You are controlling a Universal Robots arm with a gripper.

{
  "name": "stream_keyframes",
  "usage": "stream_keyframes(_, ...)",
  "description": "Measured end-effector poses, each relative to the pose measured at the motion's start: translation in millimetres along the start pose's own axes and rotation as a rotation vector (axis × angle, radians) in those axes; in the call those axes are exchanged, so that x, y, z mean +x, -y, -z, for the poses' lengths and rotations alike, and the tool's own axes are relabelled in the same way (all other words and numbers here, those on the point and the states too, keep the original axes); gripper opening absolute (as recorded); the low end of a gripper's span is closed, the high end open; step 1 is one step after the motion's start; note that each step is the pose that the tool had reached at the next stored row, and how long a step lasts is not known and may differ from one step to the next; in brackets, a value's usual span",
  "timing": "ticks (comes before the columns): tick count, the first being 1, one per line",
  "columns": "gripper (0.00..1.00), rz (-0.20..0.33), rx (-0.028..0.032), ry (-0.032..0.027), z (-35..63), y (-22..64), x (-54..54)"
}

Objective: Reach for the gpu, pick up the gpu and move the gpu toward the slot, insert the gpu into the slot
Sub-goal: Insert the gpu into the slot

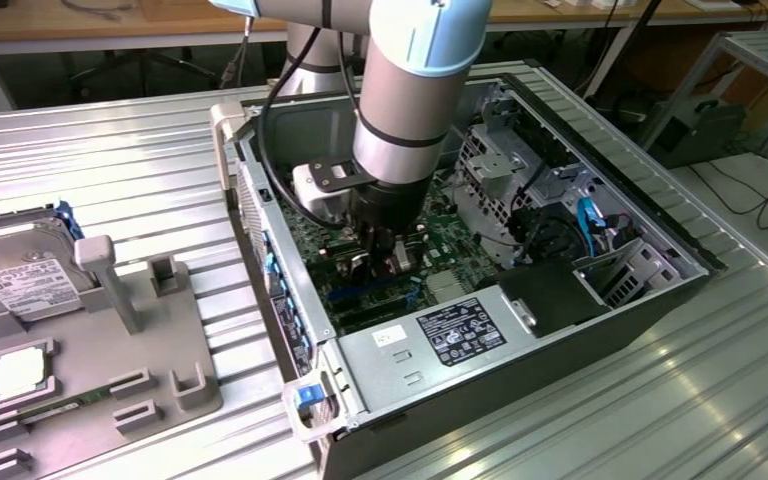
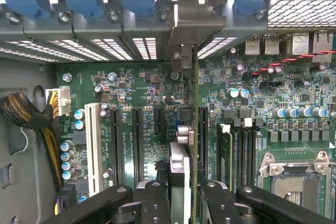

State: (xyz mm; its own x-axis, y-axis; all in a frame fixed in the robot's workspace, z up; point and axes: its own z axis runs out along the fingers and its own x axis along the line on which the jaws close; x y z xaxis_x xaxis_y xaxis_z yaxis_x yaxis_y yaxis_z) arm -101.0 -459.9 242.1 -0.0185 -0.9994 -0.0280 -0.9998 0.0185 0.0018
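A ribbed metal tabletop (image 1: 117,170) carried an open computer case (image 1: 518,330) and, toward the exterior view's left, a grey parts holder (image 1: 131,370)

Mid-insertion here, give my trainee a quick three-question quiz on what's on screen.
1. True or false: the end effector grips the gpu edge-on above the motherboard.
2. Where is the hard drive? A: inside the computer case. B: on the gray fixture at the exterior view's left. C: in the end effector.
3. What colour is the motherboard?
Key: 1 true; 2 B; 3 green.
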Motion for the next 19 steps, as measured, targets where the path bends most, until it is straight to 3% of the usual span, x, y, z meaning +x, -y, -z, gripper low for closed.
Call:
stream_keyframes(11, 0.28, 0.000, -0.0012, -0.0001, -10.8, 0.0, 0.3)
stream_keyframes(19, 0.28, 0.000, -0.0014, 0.0000, -11.4, 0.0, 0.3)
